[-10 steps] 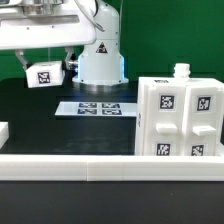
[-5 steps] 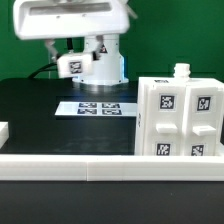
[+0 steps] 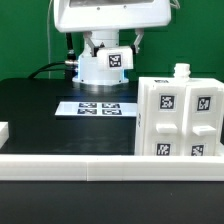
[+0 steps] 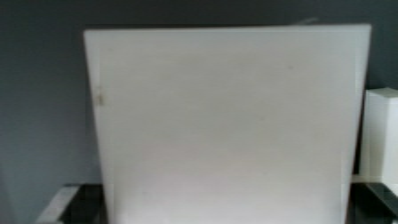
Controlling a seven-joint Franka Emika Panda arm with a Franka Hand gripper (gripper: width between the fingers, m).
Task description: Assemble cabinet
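The cabinet [image 3: 180, 118], a big white box with black-and-white tags and a small knob on top, stands at the exterior view's right. My gripper [image 3: 103, 48] hangs high over the back of the table, in front of the robot base. It is shut on a white panel with a tag [image 3: 118, 59]. In the wrist view this flat white panel [image 4: 222, 120] fills most of the picture and the fingertips show on both sides of it. A white edge [image 4: 384, 130] shows beside it; I cannot tell what it is.
The marker board [image 3: 92, 107] lies flat on the black table, between the robot base [image 3: 96, 72] and the cabinet. A long white rail [image 3: 90, 166] runs along the front edge. A small white piece [image 3: 3, 130] sits at the exterior view's left edge.
My gripper has carried the tagged panel from the exterior view's left toward the middle and a little higher. The cabinet has not moved.
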